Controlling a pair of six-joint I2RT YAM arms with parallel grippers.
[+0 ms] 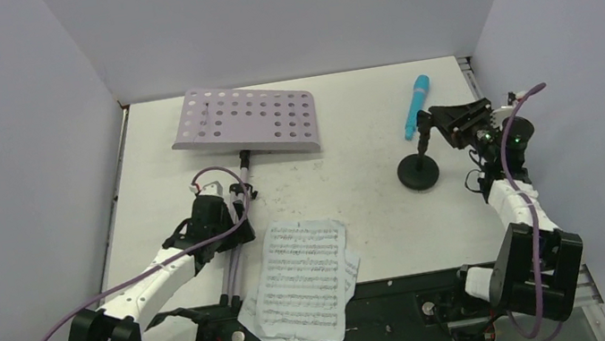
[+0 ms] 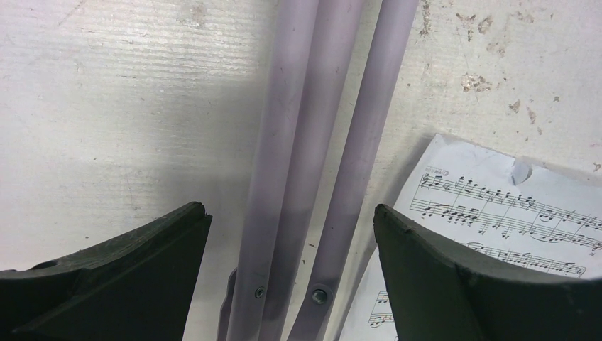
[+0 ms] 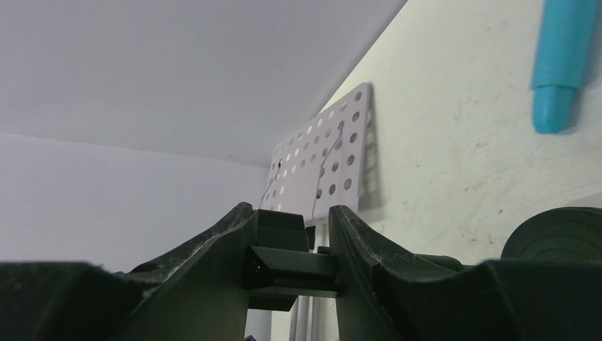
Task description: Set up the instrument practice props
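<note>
The lilac music stand lies flat, its perforated desk [image 1: 248,122] at the back and its folded legs [image 2: 298,142] running toward the near edge. My left gripper [image 1: 230,208] [image 2: 291,213] is open, a finger on each side of the legs and apart from them. White sheet-music pages [image 1: 306,278] [image 2: 497,206] lie beside the legs. The black mic stand stands on its round base [image 1: 419,174] [image 3: 561,234]. My right gripper [image 1: 441,123] [image 3: 291,209] is shut on its clip [image 3: 284,259]. The turquoise microphone [image 1: 417,105] [image 3: 563,57] lies on the table behind it.
Grey walls enclose the white table [image 1: 351,154] on the left, back and right. The sheet-music pages hang over the table's near edge between the two arm bases. A purple cable [image 1: 209,177] loops above the left wrist.
</note>
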